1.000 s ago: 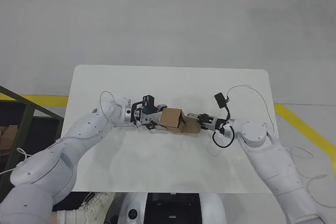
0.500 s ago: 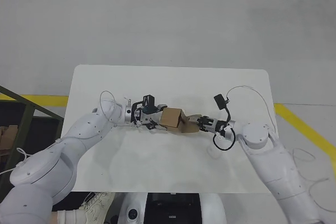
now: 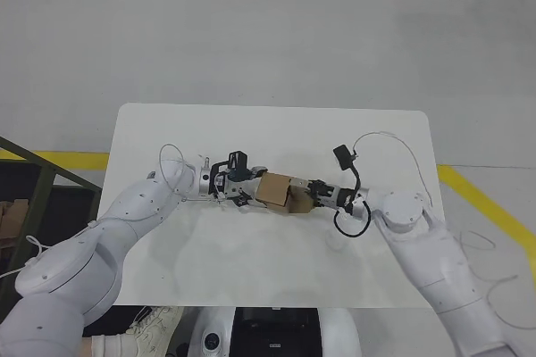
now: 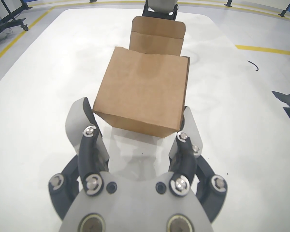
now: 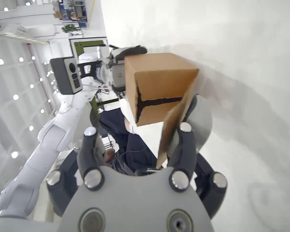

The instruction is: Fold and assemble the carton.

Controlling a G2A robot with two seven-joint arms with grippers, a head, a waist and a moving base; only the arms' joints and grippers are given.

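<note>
A brown carton (image 3: 272, 188) is held above the middle of the white table (image 3: 161, 134). My left gripper (image 3: 244, 190) is shut on its near end, one finger at each lower corner in the left wrist view, carton (image 4: 145, 95), gripper (image 4: 135, 114). At the opposite end an unfolded flap (image 3: 297, 198) sticks out. My right gripper (image 3: 314, 190) stands open at that end. In the right wrist view the flap (image 5: 174, 124) leans against one finger (image 5: 199, 114) of the right gripper (image 5: 142, 121), and the carton's end (image 5: 159, 102) shows a dark T-shaped seam.
A short black curve shows at the table's right edge in the left wrist view. The right arm's own cable (image 3: 384, 143) loops over the far right of the table. A green rack (image 3: 18, 178) stands off the table's left edge.
My right gripper has moved left, closer to the carton, pushing the flap further toward the carton's end. The left gripper and carton have stayed put.
</note>
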